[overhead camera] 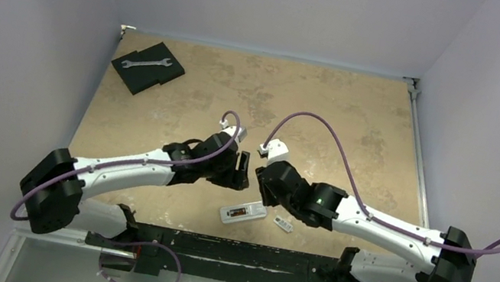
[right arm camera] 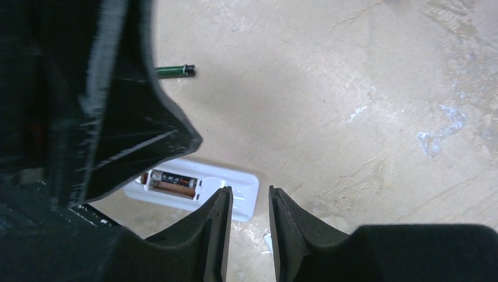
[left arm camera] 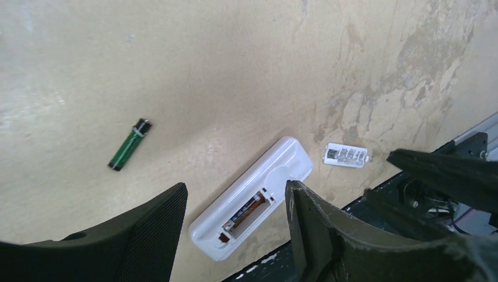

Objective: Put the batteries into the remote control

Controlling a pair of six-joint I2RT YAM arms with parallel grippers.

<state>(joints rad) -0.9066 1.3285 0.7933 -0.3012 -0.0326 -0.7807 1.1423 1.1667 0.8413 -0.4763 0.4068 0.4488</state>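
— Worn tan table [overhead camera: 329, 116], blotched and scuffed, pale grey walls [overhead camera: 18, 30] around it. What lies on it?

— Near the front edge, the remote [overhead camera: 243, 213]: a slim white plastic bar with rounded ends, back up, its orange-lined bay [right arm camera: 173, 188] uncovered. One dark battery [right arm camera: 170, 175] seems to sit in the bay. A second battery [left arm camera: 130, 151], a small green-black cylinder, lies loose on bare table, well apart from the remote. The cover [overhead camera: 282, 224], a tiny white printed tile, rests just beside the remote's end.

— And your grippers?

— Both hang above the table, tips close together, just past the remote. My left gripper [left arm camera: 235, 188] has its textured black fingers wide apart, nothing between them. My right gripper [right arm camera: 249, 194] shows only a narrow gap and also holds nothing. From the right wrist, the left gripper's black bulk blocks one end of the remote.

— Anything else?

— At the far left corner, a flat steel wrench [overhead camera: 146, 62] lies on a black stepped pad [overhead camera: 161, 75].
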